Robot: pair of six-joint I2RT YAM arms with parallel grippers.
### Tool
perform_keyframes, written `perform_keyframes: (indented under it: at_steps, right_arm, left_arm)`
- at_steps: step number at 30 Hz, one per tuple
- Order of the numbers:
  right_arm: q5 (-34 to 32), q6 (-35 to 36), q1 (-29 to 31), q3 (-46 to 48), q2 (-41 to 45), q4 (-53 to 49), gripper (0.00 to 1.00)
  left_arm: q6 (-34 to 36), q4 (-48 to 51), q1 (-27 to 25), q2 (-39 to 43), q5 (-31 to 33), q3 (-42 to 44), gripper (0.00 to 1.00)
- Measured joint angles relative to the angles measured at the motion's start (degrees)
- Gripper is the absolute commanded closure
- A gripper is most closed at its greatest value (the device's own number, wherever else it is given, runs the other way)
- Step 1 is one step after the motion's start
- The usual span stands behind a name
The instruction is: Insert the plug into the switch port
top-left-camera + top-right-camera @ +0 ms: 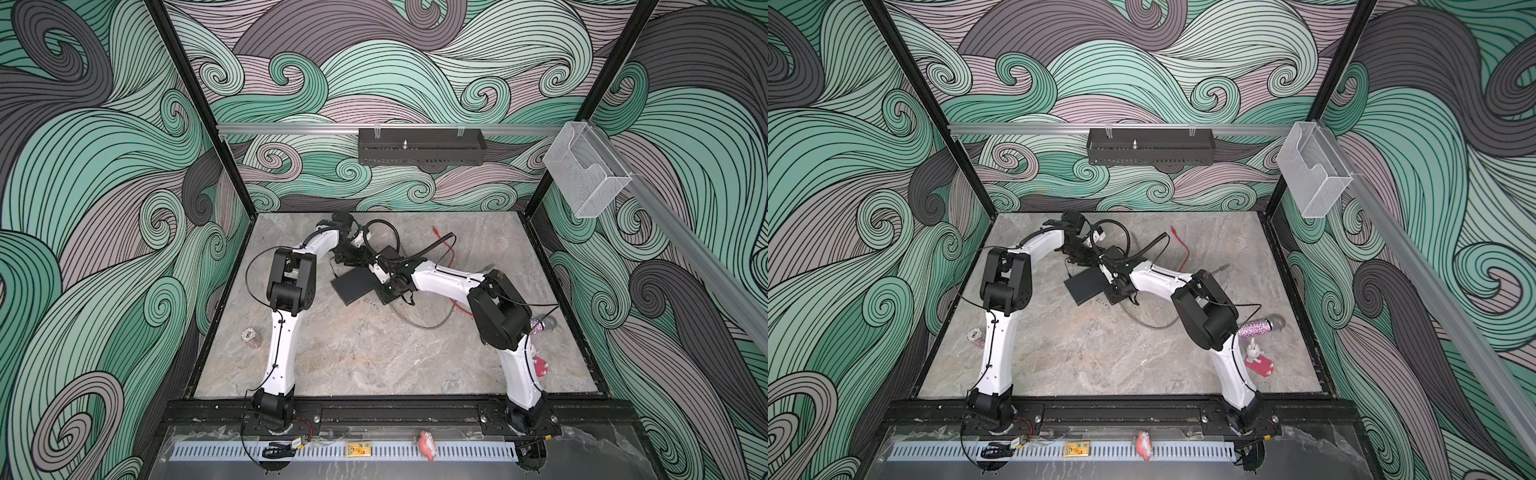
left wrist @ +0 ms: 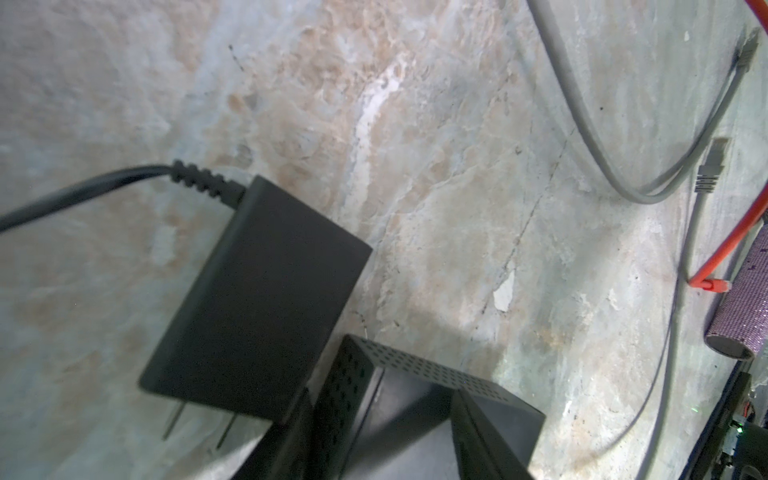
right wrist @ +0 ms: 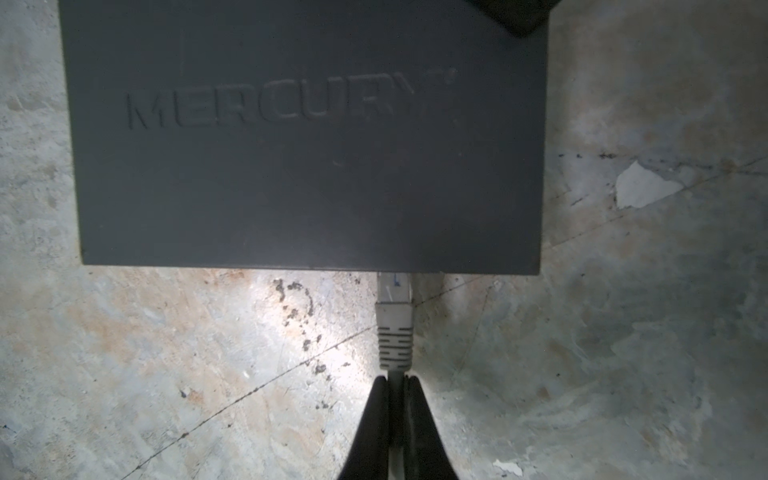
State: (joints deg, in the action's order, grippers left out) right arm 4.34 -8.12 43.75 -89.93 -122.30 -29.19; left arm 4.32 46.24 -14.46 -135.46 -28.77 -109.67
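Switch: the switch [image 3: 307, 166] lies flat on the table [image 3: 166, 353], about mid-table in both top views; its port edge faces the right arm, so the push can run straight in
Plug: the plug [image 3: 394, 299] is right at that edge, nose at or just inside the port; the clear body and ribbed boot show outside; not seated yet, by my read
Right hand: the right hand [image 3: 395, 380] is clamped on the grey cable [image 3: 397, 411] directly behind the boot; gripping that close keeps the plug stiff and aimed
Left hand: the left hand [image 2: 382, 392] has its fingers apart around a vented black corner, likely the switch's; pinching or only straddling, I cannot tell; it looks placed there to stop the box sliding away
Adapter: the black adapter [image 2: 257, 299] lies just beyond, prongs out; not in play
Next: a short, level shove until it latches; the risk is the cable buckling
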Motion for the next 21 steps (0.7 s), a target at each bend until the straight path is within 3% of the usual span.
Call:
perform_keyframes:
  at_steps: [21]
  right_arm:
    - [0.17,-0.85,0.04,-5.01,-2.86,-5.14,0.91]
  left_arm:
    - [-0.44,-1.05,0.0,0.57,0.07,1.01,0.48]
